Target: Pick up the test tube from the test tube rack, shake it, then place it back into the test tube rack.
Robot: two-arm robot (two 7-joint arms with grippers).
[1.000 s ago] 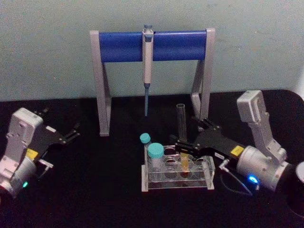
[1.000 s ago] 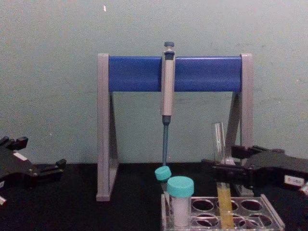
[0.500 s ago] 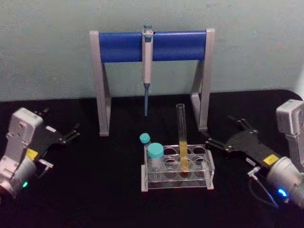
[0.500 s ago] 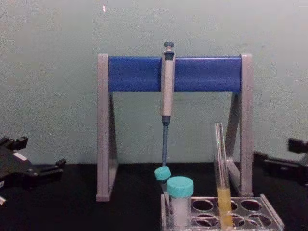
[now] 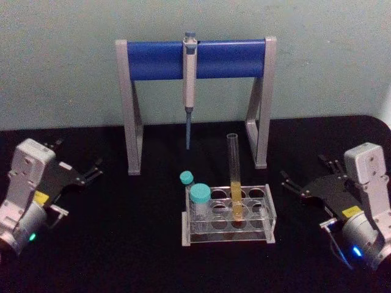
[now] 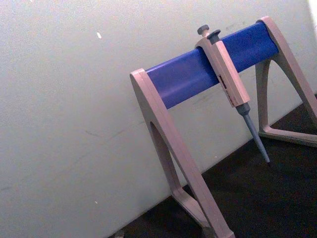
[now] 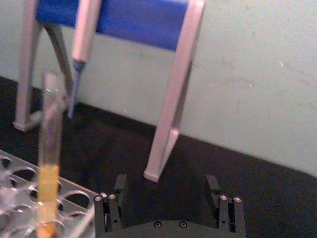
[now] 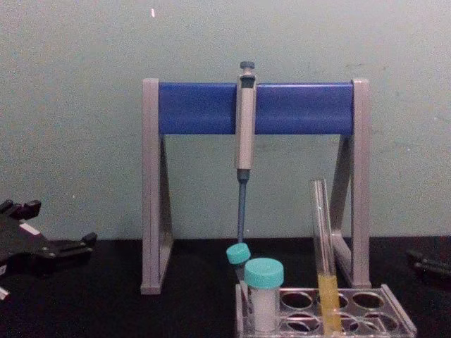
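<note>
My right gripper [image 5: 300,183] is spread wide and holds nothing, well right of the rack [image 5: 228,215]. The tube [image 5: 234,174] stands upright in a middle hole, free of my fingers. A second ago my open fingers were at it; since then I have drawn back. My left gripper [image 5: 91,170] sits parked, open.

Pipette stand [image 5: 194,59], grey legs w/ blue crossbar, sits near back edge of the black desk [image 5: 122,244], roughly centred. Grey pipette [image 5: 189,79] hangs upright off the bar mid-span, blue tip down, clear of desk. Two teal-capped white tubes [image 5: 200,201] fwd of stand. Pale green wall [image 5: 61,61] behind.
</note>
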